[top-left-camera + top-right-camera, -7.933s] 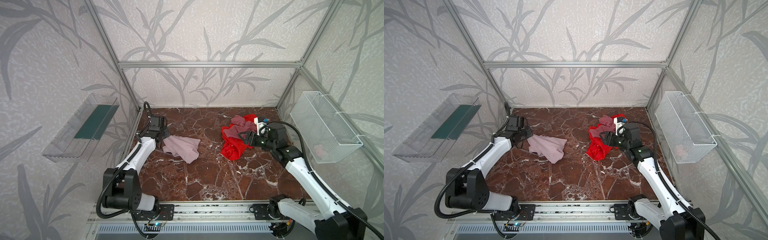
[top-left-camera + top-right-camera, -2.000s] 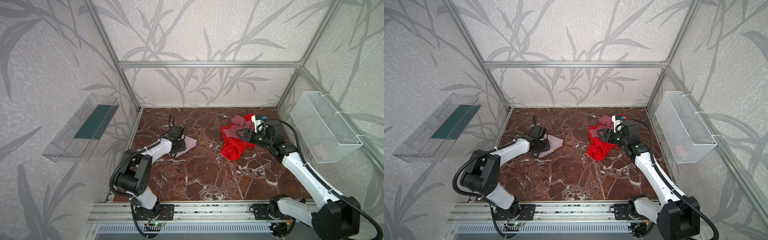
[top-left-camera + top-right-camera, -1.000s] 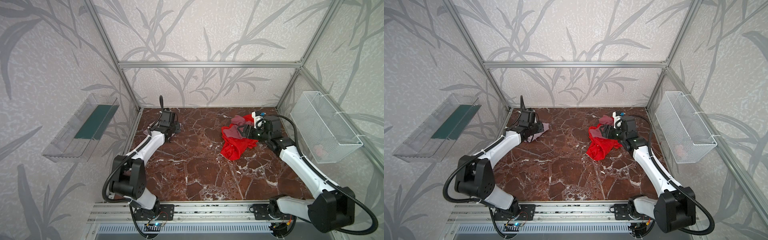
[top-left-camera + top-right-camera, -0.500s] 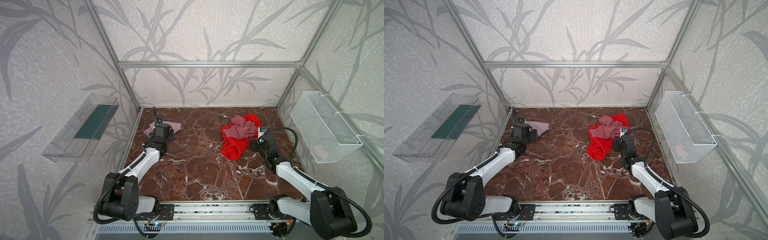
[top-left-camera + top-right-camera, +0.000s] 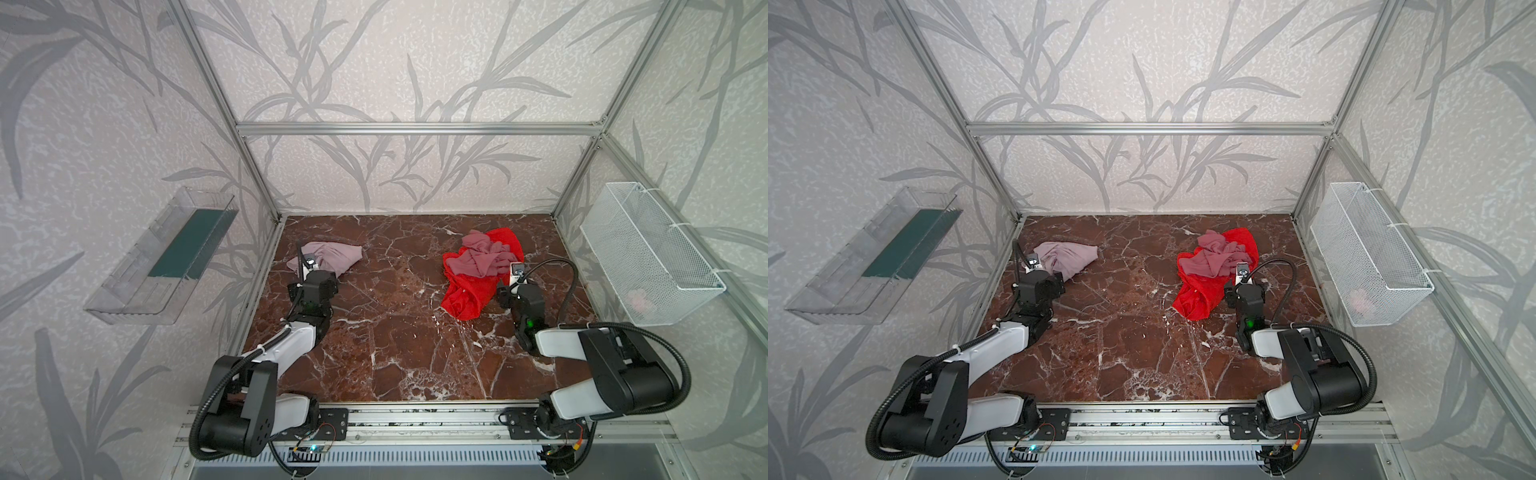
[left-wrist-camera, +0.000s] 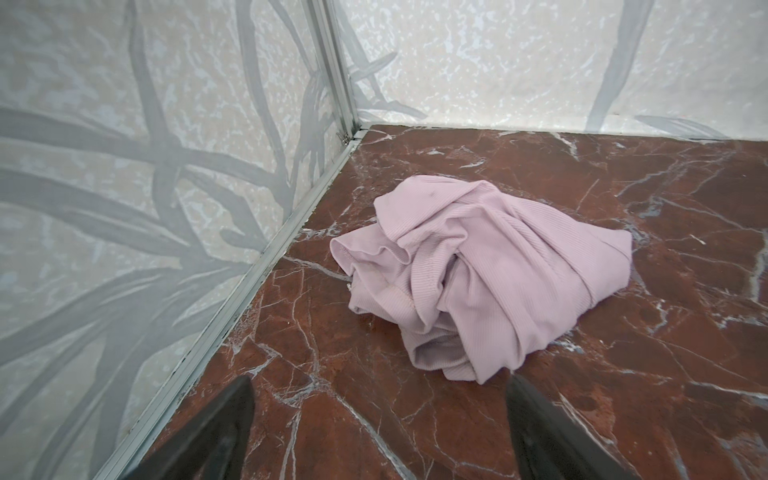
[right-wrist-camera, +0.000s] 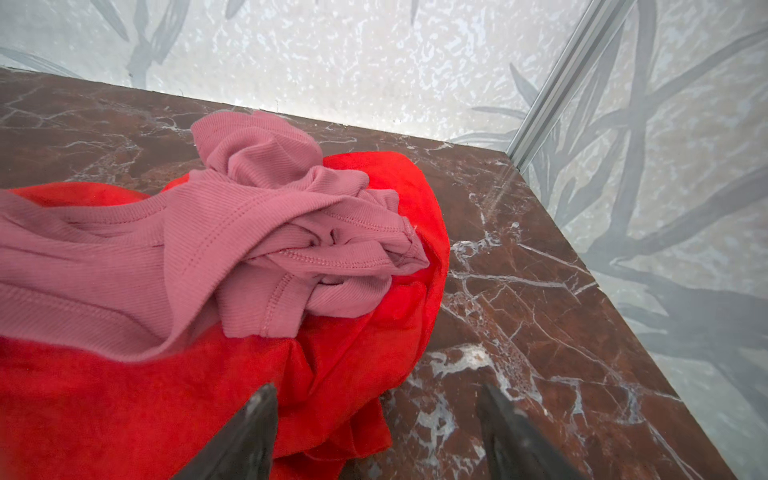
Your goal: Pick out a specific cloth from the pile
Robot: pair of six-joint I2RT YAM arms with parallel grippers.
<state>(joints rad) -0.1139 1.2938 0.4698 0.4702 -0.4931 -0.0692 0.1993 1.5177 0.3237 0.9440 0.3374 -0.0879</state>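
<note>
- My left gripper (image 6: 379,380) has its jaws spread wide with nothing between them, only bare marble. It sits well to the left of the pile (image 5: 478,270) in a top view.
- Just beyond its fingertips, clear of both of them, lies the cloth (image 6: 478,270). It is a crumpled pale lilac-pink heap (ribbed, folded over itself).
- In both top views the cloth rests on the table (image 5: 395,332) well apart from the pile, off to the pile's left and about as far back as it is.
- My right gripper (image 7: 377,388) is also spread, at the pile's near right edge, and grips nothing.
- One of its fingers (image 7: 249,432) hangs over the hem of the red cloth (image 7: 124,407). I cannot tell whether it touches the fabric. The other finger is over bare marble, just right of the pile.
- The pile itself is two cloths: the red one underneath, and the dusty-rose cloth (image 7: 249,232) bunched on top of it.
- Right of the pile, on the side wall, hangs a white wire basket (image 5: 648,253).
- Far to the pile's left, past the lilac cloth, a clear tray (image 5: 162,257) is fixed to the opposite wall.
</note>
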